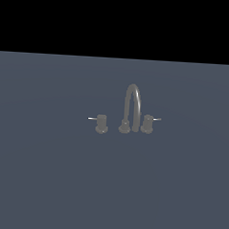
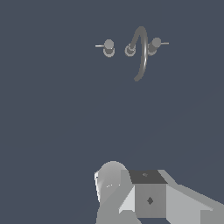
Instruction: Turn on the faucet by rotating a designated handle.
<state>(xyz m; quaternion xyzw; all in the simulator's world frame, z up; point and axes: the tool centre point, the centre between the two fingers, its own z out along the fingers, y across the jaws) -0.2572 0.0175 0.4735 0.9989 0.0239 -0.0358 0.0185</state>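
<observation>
The faucet (image 1: 132,100) is a small dull-grey tap set standing on the dark blue-grey floor, with a tall arched spout and a round base. The handle (image 1: 147,123) is the knob close beside the spout on the exterior view's right, and its thin pale pin points right. A like knob (image 1: 101,124) stands apart on the left with its pin pointing left. In the wrist view the faucet (image 2: 142,50), the handle (image 2: 154,45) and the other knob (image 2: 108,47) are small and far off. No gripper fingers show in either view.
Pale grey rounded and blocky arm parts (image 2: 148,197) fill one edge of the wrist view. A flat dark blue-grey floor (image 1: 45,179) lies all around the faucet. Above it the exterior view is black.
</observation>
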